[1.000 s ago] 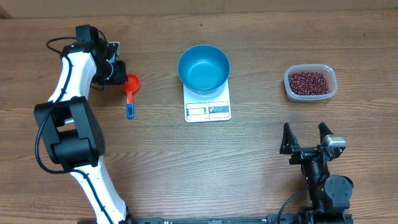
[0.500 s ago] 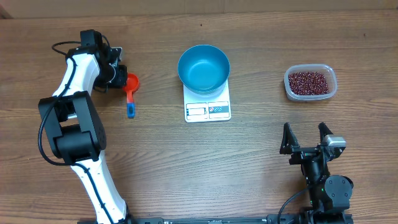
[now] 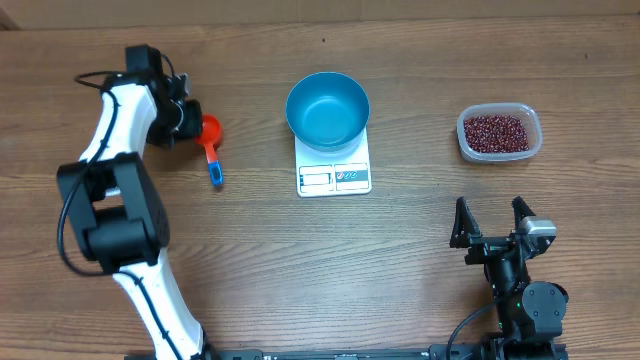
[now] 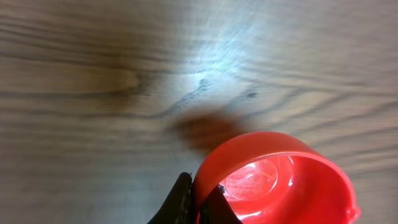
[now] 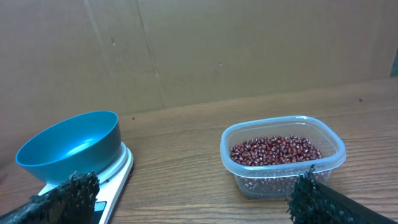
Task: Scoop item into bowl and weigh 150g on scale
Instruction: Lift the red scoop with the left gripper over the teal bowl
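A red scoop point(image 3: 210, 130) with a blue handle point(image 3: 215, 175) is held just above the table at the left. My left gripper point(image 3: 190, 122) is shut on the scoop's rim; in the left wrist view the two black fingers pinch the red wall point(image 4: 198, 199) and the cup point(image 4: 273, 180) is empty. The blue bowl point(image 3: 327, 108) stands empty on the white scale point(image 3: 335, 176) in the middle. The red-brown beans point(image 3: 494, 131) fill a clear tub at the right. My right gripper point(image 3: 490, 212) stands open near the front edge, holding nothing; its view shows the bowl point(image 5: 71, 146), the scale point(image 5: 118, 171) and the beans point(image 5: 277, 150).
The clear tub point(image 3: 533, 137) sits far right, its rim point(image 5: 283, 122) just ahead of the right gripper point(image 5: 194, 186). Bare wooden table point(image 3: 330, 260) lies between the scale and the front edge. A cardboard wall point(image 5: 199, 43) backs the table.
My left gripper has closed on the scoop's rim. The scoop has turned a little, its blue handle swinging to the right. The right arm has not moved.
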Tool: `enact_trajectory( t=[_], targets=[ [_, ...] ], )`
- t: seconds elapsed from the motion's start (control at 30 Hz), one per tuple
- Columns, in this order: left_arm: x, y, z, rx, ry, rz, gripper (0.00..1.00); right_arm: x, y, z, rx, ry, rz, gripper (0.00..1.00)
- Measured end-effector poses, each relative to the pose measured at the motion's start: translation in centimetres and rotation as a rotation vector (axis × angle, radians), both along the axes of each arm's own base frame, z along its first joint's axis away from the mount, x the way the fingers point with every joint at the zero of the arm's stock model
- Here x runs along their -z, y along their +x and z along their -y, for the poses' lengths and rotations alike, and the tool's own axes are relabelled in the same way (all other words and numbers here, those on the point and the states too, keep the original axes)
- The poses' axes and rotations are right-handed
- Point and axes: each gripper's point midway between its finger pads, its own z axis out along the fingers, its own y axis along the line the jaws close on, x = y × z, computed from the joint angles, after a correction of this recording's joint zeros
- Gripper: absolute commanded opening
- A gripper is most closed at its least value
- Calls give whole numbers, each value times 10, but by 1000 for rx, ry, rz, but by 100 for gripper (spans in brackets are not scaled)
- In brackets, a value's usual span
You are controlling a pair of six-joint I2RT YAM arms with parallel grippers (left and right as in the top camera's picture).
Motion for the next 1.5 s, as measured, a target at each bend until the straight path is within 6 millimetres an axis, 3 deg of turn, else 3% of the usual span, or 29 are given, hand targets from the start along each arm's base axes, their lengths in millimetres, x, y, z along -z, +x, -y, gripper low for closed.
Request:
enact_trajectory(
  t=[0.1,0.23,0.33,0.4,0.47,0.57,0.93,1.5],
  targets=[
    [-58,6,3,-39,-10,119,4,0,0,0,1,1,0,100],
    [-167,4,19,-52,-16,358,4,0,0,0,0,0,0,100],
    [-238,-8,42,-25,-29,521,4,0,0,0,1,0,0,100],
    [-270,-19,59,-1,-40,591,4,0,0,0,0,0,0,100],
    [-289,-29,74,26,-52,633,4,0,0,0,0,0,0,100],
    [-298,-38,96,58,-69,647,4,0,0,0,0,0,0,100],
    [-288,-57,162,75,-184,557,4,0,0,0,0,0,0,100],
    [-266,-86,205,-230,-392,315,4,-1,0,0,0,1,2,100]
  ],
)
